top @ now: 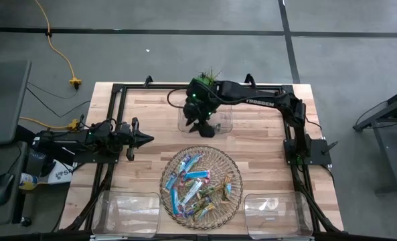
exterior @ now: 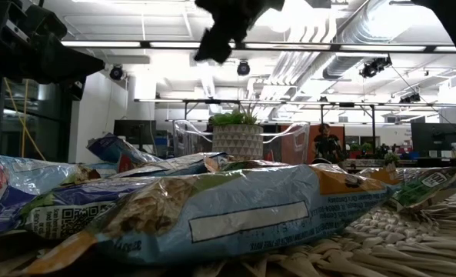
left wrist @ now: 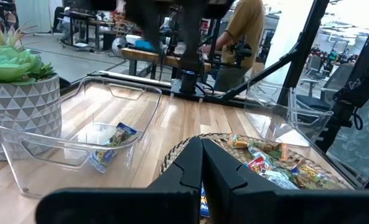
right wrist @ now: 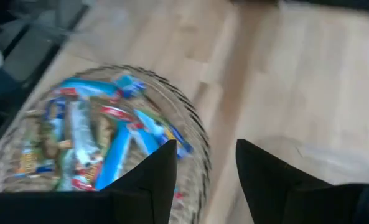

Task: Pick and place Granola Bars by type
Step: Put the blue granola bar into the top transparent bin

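Observation:
Several granola bars (top: 197, 184) in blue, tan-green and silvery wrappers lie piled in the round wicker tray (top: 233, 167); they fill the foreground of the low view (exterior: 212, 211). One more bar (left wrist: 112, 144) lies flat on the floor of the clear far bin (left wrist: 78, 149). My right gripper (right wrist: 206, 165) is open and empty, hovering over the near edge of that bin (top: 225, 119), high in the low view (exterior: 228, 31). My left gripper (top: 143, 139) is shut and waits at the table's left, pointing toward the tray (left wrist: 201, 168).
Two more clear bins stand at the near edge, one left (top: 128, 211) and one right (top: 275, 213). A potted plant (left wrist: 19, 99) stands at the far edge behind the far bin. A black frame (top: 118, 90) borders the wooden table. A person (left wrist: 243, 31) stands beyond the table.

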Robot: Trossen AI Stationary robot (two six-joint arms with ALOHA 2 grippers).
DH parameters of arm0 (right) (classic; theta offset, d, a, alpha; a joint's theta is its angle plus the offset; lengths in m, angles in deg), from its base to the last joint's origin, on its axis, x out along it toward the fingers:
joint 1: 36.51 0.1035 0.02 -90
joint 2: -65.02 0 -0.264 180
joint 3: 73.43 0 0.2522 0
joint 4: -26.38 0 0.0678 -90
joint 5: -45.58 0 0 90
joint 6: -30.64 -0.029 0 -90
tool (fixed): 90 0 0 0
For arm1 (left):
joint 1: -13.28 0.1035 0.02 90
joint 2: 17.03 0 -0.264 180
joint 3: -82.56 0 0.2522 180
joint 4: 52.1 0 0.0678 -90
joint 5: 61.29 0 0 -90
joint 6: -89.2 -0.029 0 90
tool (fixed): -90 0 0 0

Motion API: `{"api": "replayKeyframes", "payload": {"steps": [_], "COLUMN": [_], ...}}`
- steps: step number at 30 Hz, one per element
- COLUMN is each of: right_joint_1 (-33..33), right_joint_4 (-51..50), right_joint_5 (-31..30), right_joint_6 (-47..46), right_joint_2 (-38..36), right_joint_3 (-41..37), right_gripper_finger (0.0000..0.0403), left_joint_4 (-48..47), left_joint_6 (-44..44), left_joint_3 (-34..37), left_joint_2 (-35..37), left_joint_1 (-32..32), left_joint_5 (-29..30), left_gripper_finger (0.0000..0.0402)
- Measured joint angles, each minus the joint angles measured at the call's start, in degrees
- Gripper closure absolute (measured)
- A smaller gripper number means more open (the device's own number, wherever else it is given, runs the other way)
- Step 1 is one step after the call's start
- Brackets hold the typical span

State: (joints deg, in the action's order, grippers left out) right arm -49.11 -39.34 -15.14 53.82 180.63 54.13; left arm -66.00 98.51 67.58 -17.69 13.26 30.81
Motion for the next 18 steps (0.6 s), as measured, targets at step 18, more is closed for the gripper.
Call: {"api": "replayKeyframes", "payload": {"steps": [18], "right_joint_1": [6.51], "right_joint_4": [0.82], "right_joint_5": [-1.24], "right_joint_6": [6.47], "right_joint_2": [0.0], "right_joint_3": [-0.31], "right_gripper_finger": [0.0251], "left_joint_4": [0.0], "left_joint_6": [-0.02], "left_joint_3": [0.02], "left_joint_2": [0.0], "left_joint_1": [0.01], "left_joint_5": [0.0], "left_gripper_finger": [0.0401]}}
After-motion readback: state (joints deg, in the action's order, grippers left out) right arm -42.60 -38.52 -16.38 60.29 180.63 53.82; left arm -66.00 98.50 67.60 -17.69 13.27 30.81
